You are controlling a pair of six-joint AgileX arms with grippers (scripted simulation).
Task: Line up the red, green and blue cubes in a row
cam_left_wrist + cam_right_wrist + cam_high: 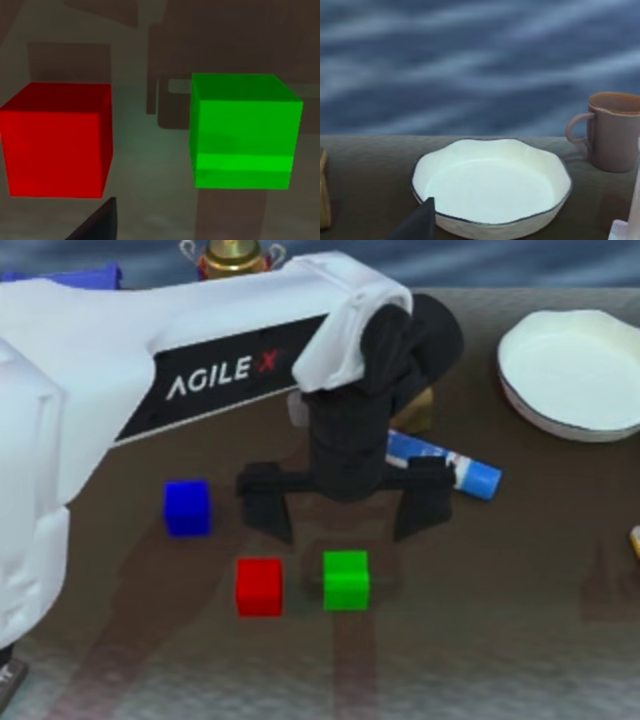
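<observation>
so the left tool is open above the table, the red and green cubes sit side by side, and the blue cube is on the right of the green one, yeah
Not quite. The top view shows the blue cube to the left of the red cube, not right of the green cube. The rest holds: the left tool is open above the table, and red and green sit side by side with a gap between them.

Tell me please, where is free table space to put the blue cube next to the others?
Bare table lies left of the red cube, below the blue cube, and right of the green cube toward the table's right edge. Behind the pair it is crowded: the open left gripper hangs there, near the glue stick.
</observation>
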